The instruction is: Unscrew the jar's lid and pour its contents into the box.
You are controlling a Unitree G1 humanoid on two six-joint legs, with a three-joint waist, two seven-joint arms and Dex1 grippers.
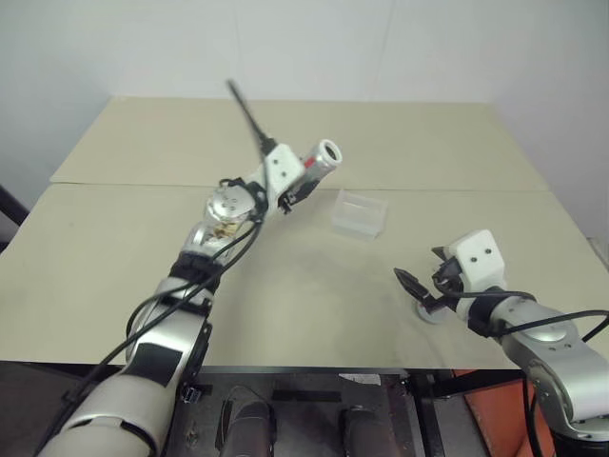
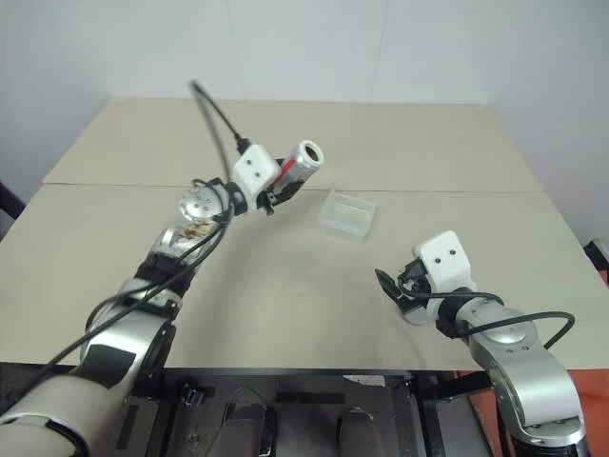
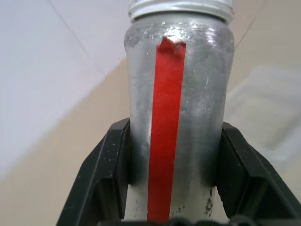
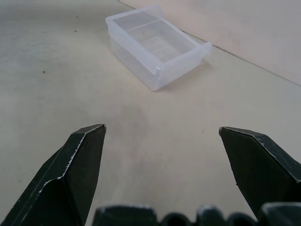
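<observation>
My left gripper [image 1: 301,181] is shut on the jar [image 1: 320,162], a silvery cylinder with a red strip [image 3: 164,141] down its side. It holds the jar above the table, tilted, with its mouth raised and towards the box [image 1: 359,214] and a little to that box's left. The jar's white threaded neck [image 3: 181,7] is bare, with no cap on it. The box is clear plastic with low walls and stands on the table. My right gripper [image 1: 423,273] is open near the table's front right, with nothing between its fingers [image 4: 75,165]. A small round grey lid [image 1: 426,312] lies on the table just under it.
The beige table [image 1: 314,305] has a seam [image 1: 476,189] running across it behind the box. A white wall stands behind the table. A black cable [image 1: 245,112] sticks up from my left wrist.
</observation>
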